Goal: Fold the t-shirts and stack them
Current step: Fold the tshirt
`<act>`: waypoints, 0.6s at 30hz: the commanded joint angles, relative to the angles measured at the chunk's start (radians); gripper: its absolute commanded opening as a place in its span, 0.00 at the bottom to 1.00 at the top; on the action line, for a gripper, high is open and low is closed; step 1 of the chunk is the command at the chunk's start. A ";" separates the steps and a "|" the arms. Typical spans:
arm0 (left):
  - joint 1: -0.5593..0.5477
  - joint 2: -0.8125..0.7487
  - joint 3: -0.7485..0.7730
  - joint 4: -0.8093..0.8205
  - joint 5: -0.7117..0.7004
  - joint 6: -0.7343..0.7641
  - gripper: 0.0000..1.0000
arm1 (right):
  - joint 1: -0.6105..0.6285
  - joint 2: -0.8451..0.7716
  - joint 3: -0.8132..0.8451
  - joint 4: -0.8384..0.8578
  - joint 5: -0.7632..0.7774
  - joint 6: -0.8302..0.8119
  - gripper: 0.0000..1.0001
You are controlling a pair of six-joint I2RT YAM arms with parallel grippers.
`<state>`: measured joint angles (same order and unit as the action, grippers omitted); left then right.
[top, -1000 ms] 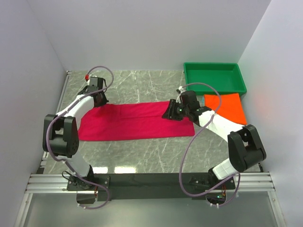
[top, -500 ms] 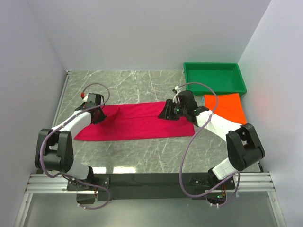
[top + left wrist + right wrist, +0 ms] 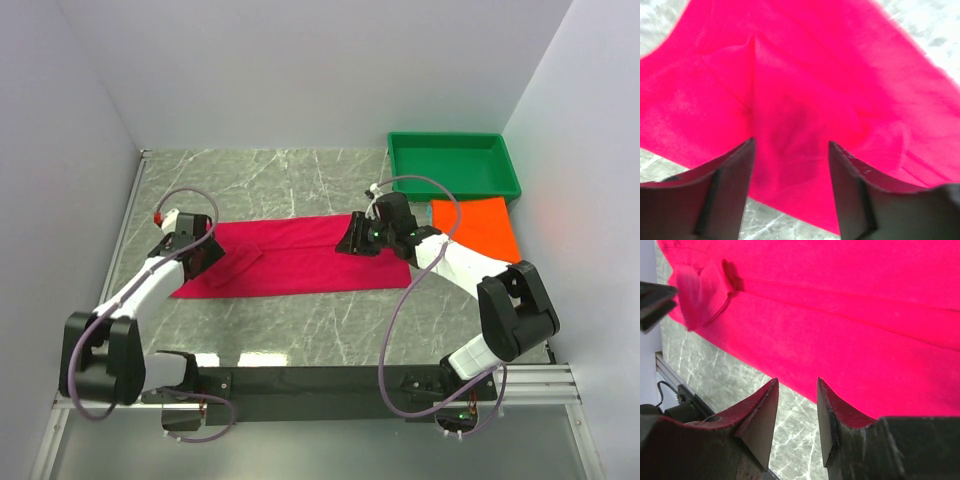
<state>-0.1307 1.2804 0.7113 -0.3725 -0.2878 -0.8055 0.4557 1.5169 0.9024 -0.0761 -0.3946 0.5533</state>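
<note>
The crimson-pink t-shirt (image 3: 300, 262) lies as a long strip across the middle of the table, with a small turned-over flap near its left end. My left gripper (image 3: 203, 256) hovers over that left end, jaws open. In the left wrist view the pink cloth (image 3: 805, 75) lies wrinkled between and beyond the left gripper (image 3: 791, 142), with no grip on it. My right gripper (image 3: 352, 240) is at the strip's right end, open and empty. In the right wrist view the right gripper (image 3: 797, 381) frames bare marble at the cloth's (image 3: 840, 315) near edge. The orange t-shirt (image 3: 475, 228) lies flat at the right.
A green tray (image 3: 455, 165) stands at the back right, just behind the orange shirt. White walls close in the left, back and right sides. The metal rail (image 3: 320, 385) with both arm bases runs along the near edge.
My left gripper has moved toward the near side and has opened and let go of the cloth. The right gripper has barely moved.
</note>
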 commanded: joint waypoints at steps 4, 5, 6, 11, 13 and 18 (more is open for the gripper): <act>-0.003 -0.116 0.028 0.006 -0.013 -0.003 0.69 | 0.003 -0.054 0.004 -0.021 0.046 -0.038 0.43; -0.003 -0.104 0.046 0.009 -0.008 0.000 0.69 | 0.003 -0.054 0.007 -0.027 0.048 -0.038 0.43; -0.001 -0.092 0.056 0.012 -0.002 0.003 0.70 | 0.003 -0.052 0.009 -0.030 0.053 -0.039 0.43; -0.003 0.019 0.060 0.030 0.016 -0.046 0.48 | -0.003 -0.047 0.010 -0.048 0.080 -0.039 0.43; -0.001 0.049 0.044 0.049 0.013 -0.070 0.47 | -0.014 -0.044 0.013 -0.073 0.114 -0.041 0.43; -0.001 0.145 0.053 0.052 -0.011 -0.110 0.57 | -0.041 -0.009 0.065 -0.169 0.213 -0.096 0.43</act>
<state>-0.1307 1.3945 0.7559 -0.3470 -0.2867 -0.8715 0.4332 1.5047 0.9066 -0.1783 -0.2714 0.5068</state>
